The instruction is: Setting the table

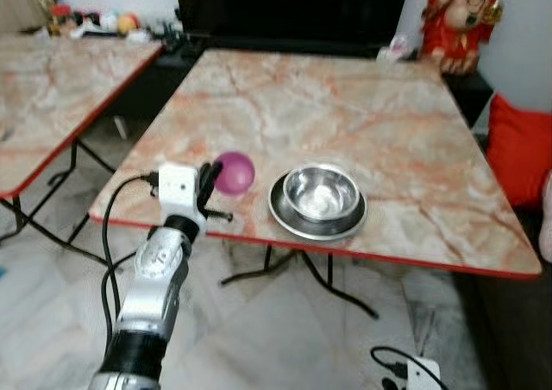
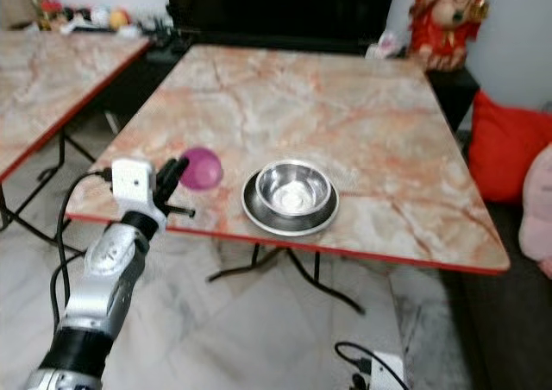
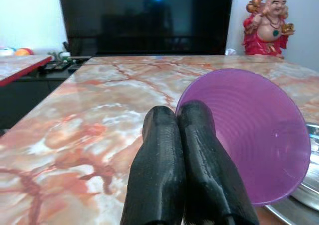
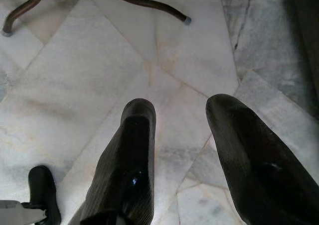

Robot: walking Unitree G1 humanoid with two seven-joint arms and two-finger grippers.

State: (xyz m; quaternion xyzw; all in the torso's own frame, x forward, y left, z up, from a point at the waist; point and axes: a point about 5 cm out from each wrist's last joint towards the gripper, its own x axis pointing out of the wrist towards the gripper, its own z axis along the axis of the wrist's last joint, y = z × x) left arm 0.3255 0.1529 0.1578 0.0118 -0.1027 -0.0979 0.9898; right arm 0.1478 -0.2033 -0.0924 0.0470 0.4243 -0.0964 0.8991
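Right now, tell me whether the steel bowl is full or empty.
Empty. The steel bowl sits upright on the steel plate, and its shiny inside shows bare metal.

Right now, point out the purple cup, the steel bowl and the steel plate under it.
purple cup (image 3: 259, 135), left wrist view, on its ribbed side wall.
steel bowl (image 1: 321, 191), left eye view, on its inner bottom.
steel plate (image 1: 278, 207), left eye view, on its rim left of the bowl.
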